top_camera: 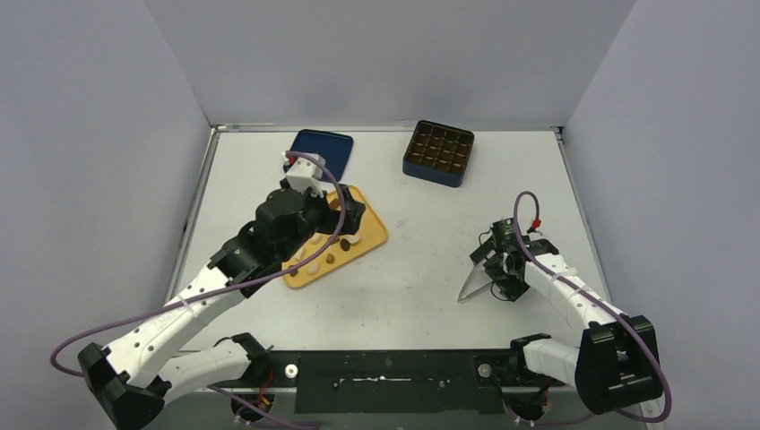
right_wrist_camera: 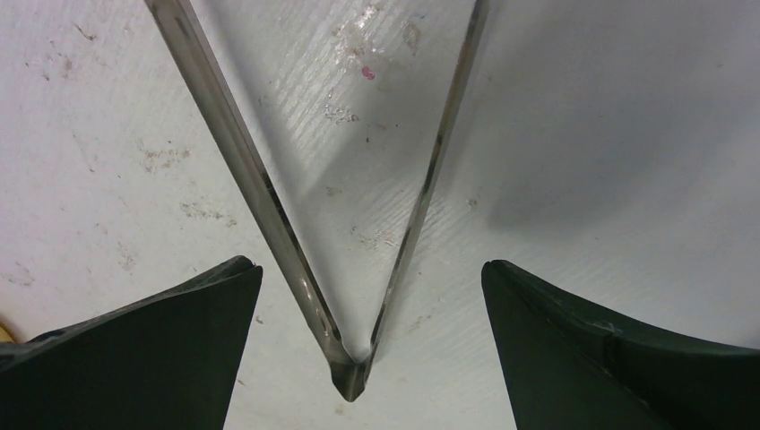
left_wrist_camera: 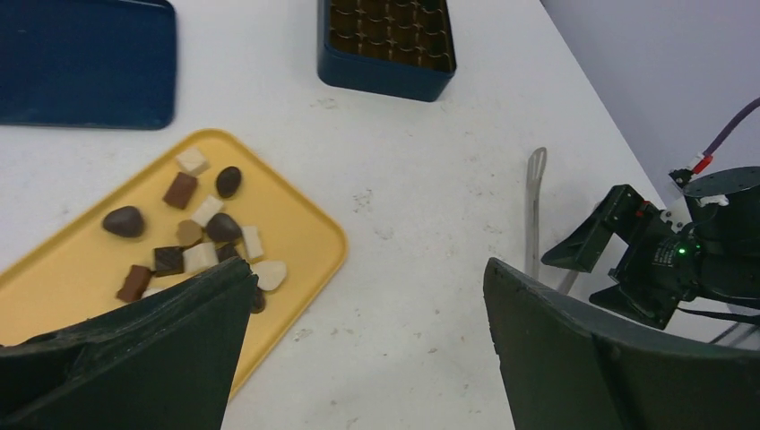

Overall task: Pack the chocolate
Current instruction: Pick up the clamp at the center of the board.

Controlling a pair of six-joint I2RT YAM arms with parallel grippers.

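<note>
Near right, the right fingers [right_wrist_camera: 134, 349] stand wide astride the tongs [right_wrist_camera: 269, 206] lying on the table [top_camera: 412, 287]. Likely step: tool pickup, needing a squeeze across both arms. Left fingers [left_wrist_camera: 134, 358] gape, empty, over chocolate [left_wrist_camera: 206, 233] on the tray [left_wrist_camera: 305, 224]; the box [left_wrist_camera: 385, 76] sits far.

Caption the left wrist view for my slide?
Open left tool above rounded yellow tray of brown and white chocolate pieces; dark blue gridded box beyond.

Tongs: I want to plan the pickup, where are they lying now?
In the top view the tongs lie right of centre, beneath the open right gripper, far from the yellow tray.
</note>
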